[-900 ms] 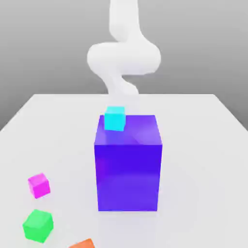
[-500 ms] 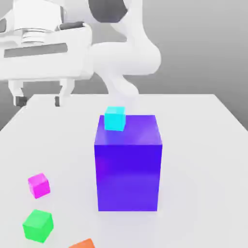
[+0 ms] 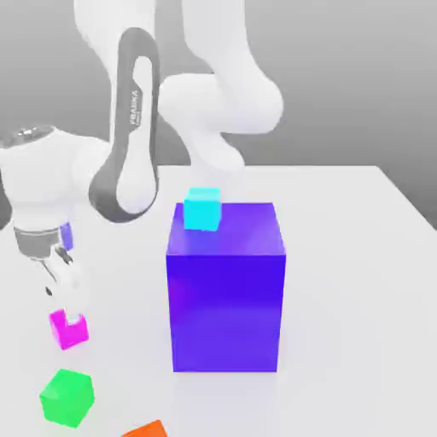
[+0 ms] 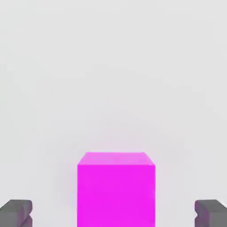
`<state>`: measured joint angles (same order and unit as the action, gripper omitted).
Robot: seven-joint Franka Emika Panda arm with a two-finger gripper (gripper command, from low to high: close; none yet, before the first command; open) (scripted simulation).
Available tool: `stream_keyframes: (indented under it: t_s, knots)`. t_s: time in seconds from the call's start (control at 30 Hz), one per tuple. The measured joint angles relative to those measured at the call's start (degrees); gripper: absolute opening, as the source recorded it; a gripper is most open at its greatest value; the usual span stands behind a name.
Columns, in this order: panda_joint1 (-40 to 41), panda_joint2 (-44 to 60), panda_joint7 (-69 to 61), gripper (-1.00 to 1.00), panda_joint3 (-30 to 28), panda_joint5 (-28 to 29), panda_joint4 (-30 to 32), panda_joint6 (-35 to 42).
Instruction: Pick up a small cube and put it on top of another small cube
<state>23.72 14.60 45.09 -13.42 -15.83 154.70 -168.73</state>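
Around the big block [image 3: 224, 299], table [image 3: 358, 299]: spreads out pale, smooth and faintly shiny, with a soft violet tint at the block's foot.
Behind the block, table's far edge: runs straight across, then slants outward toward the camera on the exterior view's right.
Beyond the block, backdrop [image 3: 358, 85]: plain grey, darker down near the table's far edge.
Block's edges: crisp and upright at the front, with a flat top face in blue-violet.
Block's top, cyan cube [image 3: 203, 209]: seated toward the exterior view's left, with bare top face beside it.
Arm [image 3: 132, 128]: rises behind the block, bends over and reaches down to the exterior view's left of it.
Claw [image 4: 113, 213]: spread wide, well apart from the block, with one finger [image 4: 17, 213] on either side of the pink cube and a gap at each side.
Pink cube [image 3: 70, 331]: on the table, to the exterior view's left of the block, directly below the hand.
Green cube [image 3: 67, 399]: nearer the camera than the block, also to the exterior view's left.
Orange cube [image 3: 147, 429]: nearer the camera than the block, partly cut off by the picture's edge.
Open room: broad bare table to the exterior view's right of the block; a narrower strip between block and pink cube.
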Motion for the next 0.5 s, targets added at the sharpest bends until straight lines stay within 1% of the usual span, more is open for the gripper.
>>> stream_keyframes:
  t_s: [0.07, 0.1, 0.3, 0.33, 0.43, 0.5]
  knots:
    - [3.68, 3.65, -2.10, 0.00, 4.30, -2.74, -0.80, -2.86]
    - [4.58, 4.62, -2.63, -1.00, 5.38, -3.48, -1.02, -3.59]
    - [5.17, 5.10, -2.76, -1.00, 6.02, -3.66, -1.12, -3.99]
    - [4.58, 4.44, -2.36, -1.00, 5.31, -3.12, -0.97, -3.49]
    - [1.08, -0.06, 0.82, -1.00, 0.84, 1.07, 0.08, -0.11]
    - [-0.50, -3.69, 3.88, -1.00, -1.66, 5.12, 0.93, 2.56]
